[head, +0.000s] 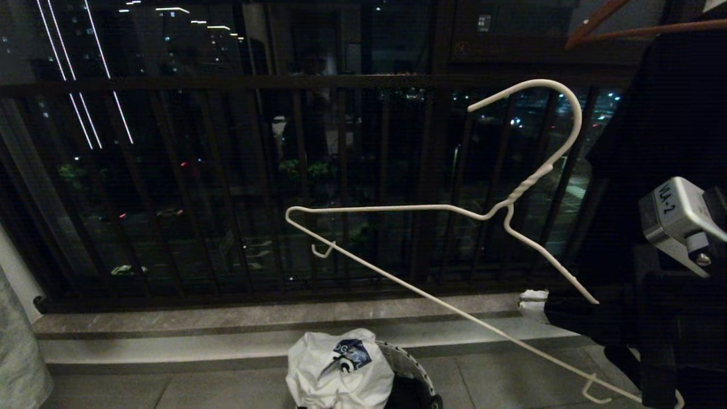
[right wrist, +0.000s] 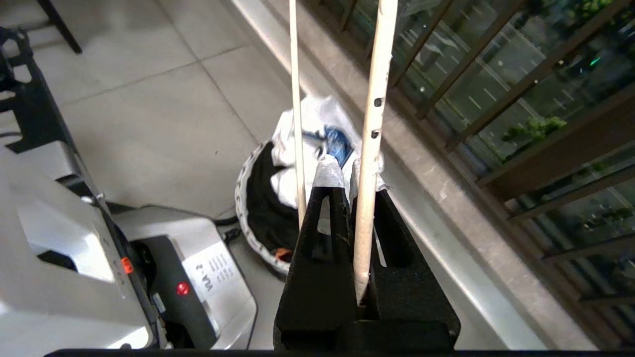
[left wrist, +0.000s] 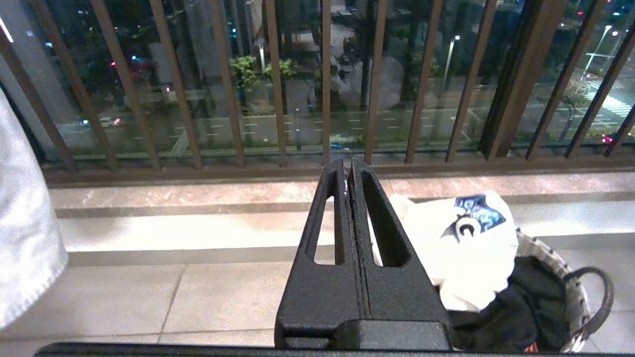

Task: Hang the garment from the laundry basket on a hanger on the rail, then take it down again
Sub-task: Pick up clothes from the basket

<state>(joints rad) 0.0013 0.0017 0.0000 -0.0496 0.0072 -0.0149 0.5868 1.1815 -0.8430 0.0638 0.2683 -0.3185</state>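
- The white T-shirt (left wrist: 461, 248) lies bunched on top of the laundry basket (left wrist: 560, 267), down on the tiled floor, well below my right gripper (right wrist: 353, 173) and a little ahead of my left gripper (left wrist: 351, 168). Its blue chest graphic faces up. A black garment (left wrist: 521, 297) fills the basket beside it.
- I judge the shirt to be light and very soft. It will sag and fold when lifted, so one pinch takes only a part of it. The best place to take hold is probably the raised fold near the graphic, or the collar if I can find it; from here I cannot tell where the collar is.
- The white wire hanger (head: 431, 210) is in my right gripper, whose fingers are closed on one thin arm of it. In the head view it hangs tilted in front of the balcony railing (head: 227, 85), hook upward.
- The hanger looks light, thin and springy. I think it may turn or slip between the pads, because the wire is smooth and narrow.
- My left gripper is closed with nothing in it, and it points toward the railing above the basket.
- A brown wooden hanger (head: 625, 28) with dark clothing is above my right gripper. The rail itself I cannot see.
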